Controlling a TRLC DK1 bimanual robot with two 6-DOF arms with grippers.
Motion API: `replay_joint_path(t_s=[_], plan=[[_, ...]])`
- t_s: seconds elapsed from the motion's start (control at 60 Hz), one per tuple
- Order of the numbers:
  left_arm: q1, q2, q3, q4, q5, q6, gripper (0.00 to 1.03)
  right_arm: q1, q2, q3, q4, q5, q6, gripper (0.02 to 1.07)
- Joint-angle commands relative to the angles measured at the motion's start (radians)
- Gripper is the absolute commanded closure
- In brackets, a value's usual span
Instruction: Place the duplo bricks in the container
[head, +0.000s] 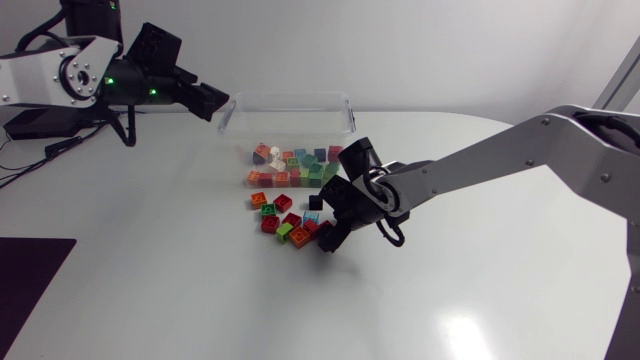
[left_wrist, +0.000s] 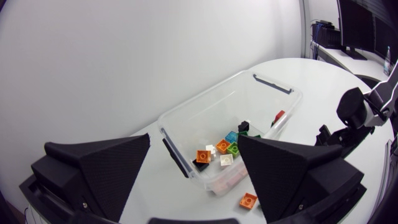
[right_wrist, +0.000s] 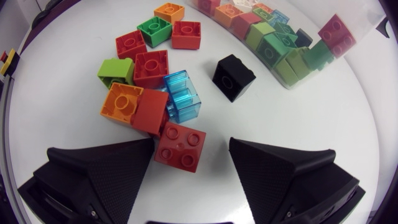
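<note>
A clear plastic container stands at the back of the table, with several coloured duplo bricks lying along its near wall. My left gripper hangs open and empty to the left of the container. Loose bricks lie in a cluster in front of it. My right gripper is low over them, open. A red brick lies between its fingers, against the left one and apart from the right one. Ahead lie a clear blue brick and a black brick.
Orange, lime and green bricks crowd beside the left finger. The container's near wall runs just beyond the black brick. A dark mat covers the table's front left corner.
</note>
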Motion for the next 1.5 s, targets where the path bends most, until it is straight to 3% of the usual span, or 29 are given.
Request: replay_joint_path(t_s=[0.0, 0.15, 0.35, 0.467, 0.65, 0.867, 1.217, 1.483], plan=[[0.007, -0.075, -0.09, 0.016, 0.008, 0.035, 0.05, 0.004, 0.032, 0.012, -0.006, 0.012, 0.014, 0.36], [0.007, -0.192, -0.21, 0.0, 0.014, 0.075, 0.05, -0.001, 0.027, 0.009, -0.004, 0.012, 0.014, 0.57], [-0.001, -0.273, -0.319, -0.078, 0.023, 0.138, 0.06, -0.021, -0.01, -0.013, -0.007, 0.012, 0.011, 0.75], [-0.036, -0.278, -0.373, -0.113, 0.022, 0.165, 0.06, -0.036, -0.048, -0.033, -0.016, 0.01, 0.006, 0.76], [-0.154, -0.239, -0.472, -0.132, -0.01, 0.251, 0.06, -0.053, -0.117, -0.077, -0.022, 0.01, -0.002, 0.77], [-0.242, -0.106, -0.514, -0.06, -0.01, 0.376, 0.05, -0.058, -0.218, -0.088, -0.076, 0.001, -0.008, 0.77], [-0.211, 0.196, -0.377, -0.021, -0.01, 0.475, 0.06, -0.076, -0.361, -0.111, -0.125, -0.036, -0.006, 0.77], [-0.2, 0.317, -0.311, 0.017, -0.001, 0.506, 0.06, -0.1, -0.382, -0.123, -0.128, -0.06, -0.022, 0.77]])
